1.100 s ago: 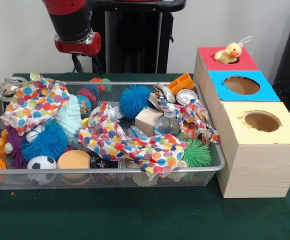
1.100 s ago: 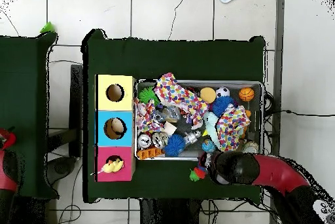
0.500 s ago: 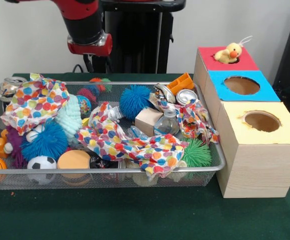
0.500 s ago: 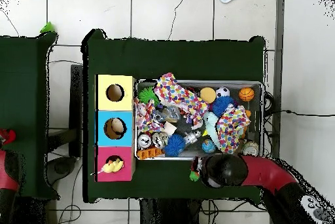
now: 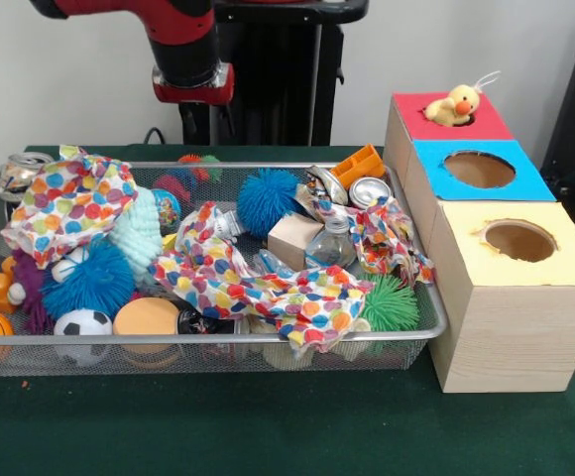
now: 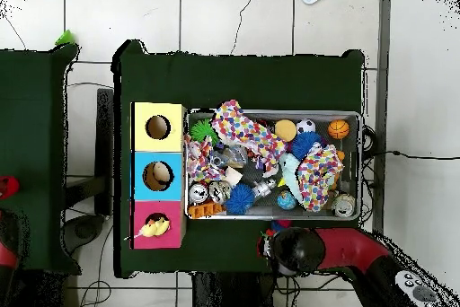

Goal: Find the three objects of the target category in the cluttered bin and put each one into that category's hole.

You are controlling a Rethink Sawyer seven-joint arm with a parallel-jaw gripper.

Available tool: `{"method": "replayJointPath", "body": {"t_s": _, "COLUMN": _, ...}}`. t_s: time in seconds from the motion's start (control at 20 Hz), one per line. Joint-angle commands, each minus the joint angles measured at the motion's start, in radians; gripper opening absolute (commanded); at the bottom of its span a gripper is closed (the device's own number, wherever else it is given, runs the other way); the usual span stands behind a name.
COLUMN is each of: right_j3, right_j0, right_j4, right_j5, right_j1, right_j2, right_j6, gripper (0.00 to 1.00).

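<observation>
Boxes [image 5: 486, 238] with three holes; one duck [image 5: 453, 105] (red hole); gripper [image 5: 196, 124] jaws unreadable.

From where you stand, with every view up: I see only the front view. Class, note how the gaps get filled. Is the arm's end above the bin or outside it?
Observer: Outside. In the overhead view the arm's end is over the green cloth beside the bin, not above its contents.
Operator: Is anything beyond this table?
Observer: Yes. A second green-covered table stands apart from this one, on the side where the holed boxes are, with a small green object at its corner.
</observation>
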Motion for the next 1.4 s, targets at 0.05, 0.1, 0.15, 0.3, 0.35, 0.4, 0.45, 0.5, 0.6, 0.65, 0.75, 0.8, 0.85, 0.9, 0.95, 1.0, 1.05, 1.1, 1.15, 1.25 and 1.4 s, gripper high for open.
{"method": "replayJointPath", "body": {"t_s": 0.05, "right_j3": -0.041, "right_j0": -0.009, "right_j4": -0.101, "right_j5": 0.030, "right_j1": 0.039, "right_j2": -0.015, "right_j6": -0.121, "gripper": 1.00}}
{"method": "replayJointPath", "body": {"t_s": 0.1, "right_j3": -0.043, "right_j0": -0.008, "right_j4": -0.107, "right_j5": 0.024, "right_j1": 0.035, "right_j2": -0.017, "right_j6": -0.114, "gripper": 1.00}}
{"method": "replayJointPath", "body": {"t_s": 0.15, "right_j3": -0.045, "right_j0": -0.007, "right_j4": -0.114, "right_j5": 0.018, "right_j1": 0.031, "right_j2": -0.020, "right_j6": -0.107, "gripper": 1.00}}
{"method": "replayJointPath", "body": {"t_s": 0.3, "right_j3": -0.057, "right_j0": 0.003, "right_j4": -0.142, "right_j5": -0.023, "right_j1": 0.020, "right_j2": -0.031, "right_j6": -0.070, "gripper": 1.00}}
{"method": "replayJointPath", "body": {"t_s": 0.35, "right_j3": -0.063, "right_j0": 0.007, "right_j4": -0.154, "right_j5": -0.045, "right_j1": 0.018, "right_j2": -0.035, "right_j6": -0.053, "gripper": 1.00}}
{"method": "replayJointPath", "body": {"t_s": 0.4, "right_j3": -0.069, "right_j0": 0.013, "right_j4": -0.169, "right_j5": -0.071, "right_j1": 0.019, "right_j2": -0.037, "right_j6": -0.038, "gripper": 1.00}}
{"method": "replayJointPath", "body": {"t_s": 0.45, "right_j3": -0.075, "right_j0": 0.020, "right_j4": -0.187, "right_j5": -0.096, "right_j1": 0.021, "right_j2": -0.041, "right_j6": -0.022, "gripper": 1.00}}
{"method": "replayJointPath", "body": {"t_s": 0.5, "right_j3": -0.079, "right_j0": 0.025, "right_j4": -0.198, "right_j5": -0.115, "right_j1": 0.022, "right_j2": -0.045, "right_j6": -0.008, "gripper": 1.00}}
{"method": "replayJointPath", "body": {"t_s": 0.6, "right_j3": -0.085, "right_j0": 0.032, "right_j4": -0.216, "right_j5": -0.149, "right_j1": 0.023, "right_j2": -0.052, "right_j6": 0.021, "gripper": 1.00}}
{"method": "replayJointPath", "body": {"t_s": 0.65, "right_j3": -0.085, "right_j0": 0.033, "right_j4": -0.221, "right_j5": -0.163, "right_j1": 0.021, "right_j2": -0.057, "right_j6": 0.033, "gripper": 1.00}}
{"method": "replayJointPath", "body": {"t_s": 0.75, "right_j3": -0.085, "right_j0": 0.034, "right_j4": -0.221, "right_j5": -0.179, "right_j1": 0.024, "right_j2": -0.064, "right_j6": 0.047, "gripper": 1.00}}
{"method": "replayJointPath", "body": {"t_s": 0.8, "right_j3": -0.086, "right_j0": 0.034, "right_j4": -0.222, "right_j5": -0.187, "right_j1": 0.027, "right_j2": -0.067, "right_j6": 0.052, "gripper": 1.00}}
{"method": "replayJointPath", "body": {"t_s": 0.85, "right_j3": -0.083, "right_j0": 0.030, "right_j4": -0.217, "right_j5": -0.200, "right_j1": 0.035, "right_j2": -0.071, "right_j6": 0.059, "gripper": 1.00}}
{"method": "replayJointPath", "body": {"t_s": 0.9, "right_j3": -0.081, "right_j0": 0.025, "right_j4": -0.208, "right_j5": -0.224, "right_j1": 0.045, "right_j2": -0.076, "right_j6": 0.075, "gripper": 1.00}}
{"method": "replayJointPath", "body": {"t_s": 0.95, "right_j3": -0.080, "right_j0": 0.021, "right_j4": -0.202, "right_j5": -0.244, "right_j1": 0.050, "right_j2": -0.082, "right_j6": 0.086, "gripper": 1.00}}
{"method": "replayJointPath", "body": {"t_s": 1.0, "right_j3": -0.081, "right_j0": 0.021, "right_j4": -0.197, "right_j5": -0.261, "right_j1": 0.057, "right_j2": -0.088, "right_j6": 0.094, "gripper": 1.00}}
{"method": "replayJointPath", "body": {"t_s": 1.05, "right_j3": -0.082, "right_j0": 0.021, "right_j4": -0.192, "right_j5": -0.278, "right_j1": 0.064, "right_j2": -0.095, "right_j6": 0.101, "gripper": 1.00}}
{"method": "replayJointPath", "body": {"t_s": 1.1, "right_j3": -0.082, "right_j0": 0.021, "right_j4": -0.187, "right_j5": -0.294, "right_j1": 0.071, "right_j2": -0.101, "right_j6": 0.109, "gripper": 1.00}}
{"method": "replayJointPath", "body": {"t_s": 1.15, "right_j3": -0.083, "right_j0": 0.020, "right_j4": -0.182, "right_j5": -0.305, "right_j1": 0.077, "right_j2": -0.105, "right_j6": 0.108, "gripper": 1.00}}
{"method": "replayJointPath", "body": {"t_s": 1.25, "right_j3": -0.082, "right_j0": 0.013, "right_j4": -0.167, "right_j5": -0.323, "right_j1": 0.086, "right_j2": -0.109, "right_j6": 0.106, "gripper": 1.00}}
{"method": "replayJointPath", "body": {"t_s": 1.4, "right_j3": -0.085, "right_j0": -0.012, "right_j4": -0.150, "right_j5": -0.353, "right_j1": 0.118, "right_j2": -0.111, "right_j6": 0.097, "gripper": 1.00}}
